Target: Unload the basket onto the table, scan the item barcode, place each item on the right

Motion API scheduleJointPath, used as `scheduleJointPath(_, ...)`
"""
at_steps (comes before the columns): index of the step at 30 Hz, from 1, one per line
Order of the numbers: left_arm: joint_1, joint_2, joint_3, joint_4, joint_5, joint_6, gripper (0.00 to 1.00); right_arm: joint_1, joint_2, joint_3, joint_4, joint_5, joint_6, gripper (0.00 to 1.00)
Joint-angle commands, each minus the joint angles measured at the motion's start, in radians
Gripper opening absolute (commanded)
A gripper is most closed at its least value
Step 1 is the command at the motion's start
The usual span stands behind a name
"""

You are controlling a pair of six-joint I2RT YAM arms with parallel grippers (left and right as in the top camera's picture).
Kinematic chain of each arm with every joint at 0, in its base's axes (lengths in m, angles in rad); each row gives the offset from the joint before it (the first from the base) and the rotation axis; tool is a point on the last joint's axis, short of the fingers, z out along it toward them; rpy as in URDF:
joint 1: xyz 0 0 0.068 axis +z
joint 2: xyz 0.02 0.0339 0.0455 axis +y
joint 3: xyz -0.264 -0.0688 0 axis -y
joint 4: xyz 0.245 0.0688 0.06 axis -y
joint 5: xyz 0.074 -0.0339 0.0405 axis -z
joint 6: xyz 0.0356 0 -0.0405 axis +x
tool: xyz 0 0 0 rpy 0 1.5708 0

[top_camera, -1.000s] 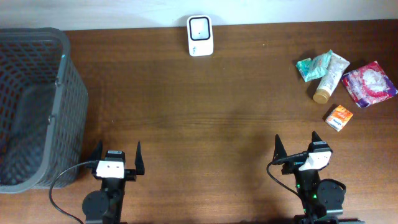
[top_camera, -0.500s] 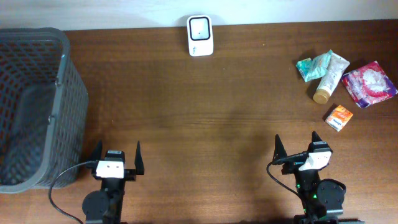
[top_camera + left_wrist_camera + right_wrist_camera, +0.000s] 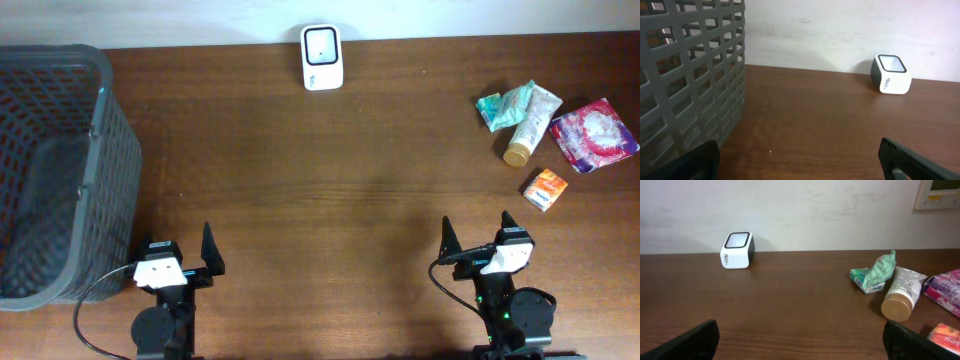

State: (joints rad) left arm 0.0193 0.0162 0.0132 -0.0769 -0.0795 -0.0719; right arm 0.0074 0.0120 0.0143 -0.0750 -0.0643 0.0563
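Observation:
The white barcode scanner [image 3: 322, 57] stands at the table's far edge, seen also from the left wrist [image 3: 892, 74] and the right wrist [image 3: 736, 250]. Items lie at the far right: a teal packet [image 3: 495, 108], a cream tube with a gold cap [image 3: 530, 122], a pink packet [image 3: 594, 135] and a small orange box [image 3: 546, 188]. My left gripper [image 3: 178, 250] is open near the front edge beside the basket, nothing between its fingers. My right gripper [image 3: 476, 232] is open at the front right, short of the orange box, holding nothing.
A large grey mesh basket [image 3: 110, 150] fills the left side, its wall close to the left gripper [image 3: 797, 155]. From the right wrist, the teal packet [image 3: 872, 275], tube [image 3: 901, 297] and orange box [image 3: 945, 335] lie ahead to the right of the right gripper [image 3: 800, 332].
The left gripper has shifted and turned slightly left, toward the basket. The right gripper and all items are where they were.

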Motion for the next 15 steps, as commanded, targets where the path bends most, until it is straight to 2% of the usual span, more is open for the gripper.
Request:
scheduleJointPath(1,0.004,-0.012,-0.005,-0.003,-0.015,0.009,0.99,0.005,-0.008,-0.009,-0.001,0.013,0.003,0.99)
scheduleJointPath(4,0.003,-0.012,-0.005,-0.004,0.001,0.043,0.99,0.005,-0.008,-0.009,-0.001,0.013,0.003,0.99)
scheduleJointPath(15,0.003,-0.012,-0.005,-0.006,0.016,0.043,0.99,0.005,-0.008,-0.009,-0.001,0.013,0.003,0.99)
